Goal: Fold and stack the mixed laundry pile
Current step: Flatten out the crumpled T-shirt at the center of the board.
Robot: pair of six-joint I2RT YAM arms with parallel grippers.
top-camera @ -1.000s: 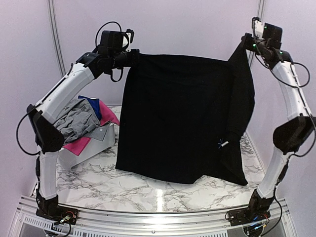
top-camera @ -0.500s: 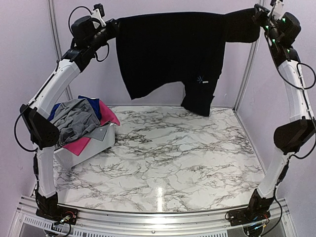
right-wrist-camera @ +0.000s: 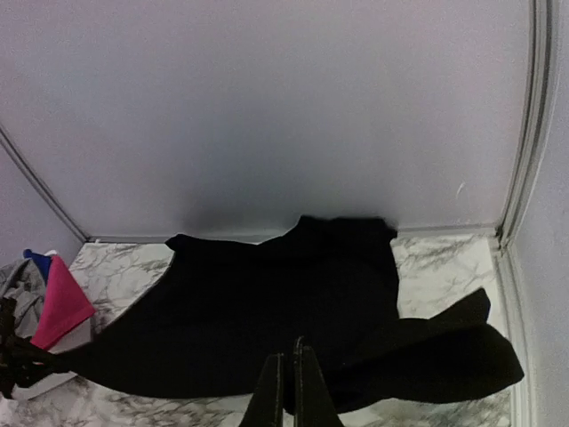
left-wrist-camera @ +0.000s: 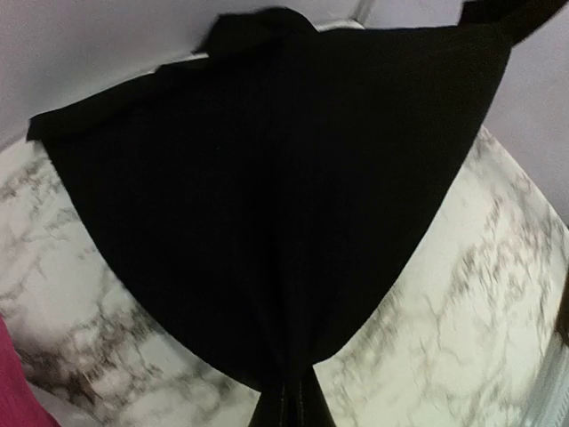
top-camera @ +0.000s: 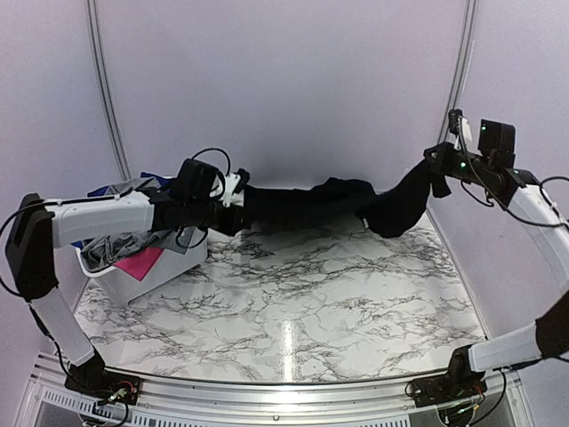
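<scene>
A black garment (top-camera: 329, 200) is stretched between my two grippers, hanging low over the far part of the marble table (top-camera: 293, 302). My left gripper (top-camera: 238, 197) is shut on its left end and my right gripper (top-camera: 436, 166) on its right end. In the left wrist view the black garment (left-wrist-camera: 267, 196) fans out from the closed fingertips (left-wrist-camera: 289, 405). In the right wrist view it (right-wrist-camera: 267, 329) sags to the table beyond my shut right gripper (right-wrist-camera: 289, 374). The rest of the laundry pile, with a grey shirt (top-camera: 116, 247) and a hot-pink piece (top-camera: 140, 263), lies in the basket.
A white plastic basket (top-camera: 156, 274) stands at the table's left, under my left arm. Lilac walls with metal posts (top-camera: 105, 89) close in the back and sides. A pink piece (right-wrist-camera: 58, 302) and a blue piece (right-wrist-camera: 36, 258) show at the right wrist view's left edge.
Both arms have swung down and forward from head height. The black garment, which hung spread in front of the camera and then high by the back wall, now sags low at the far side.
</scene>
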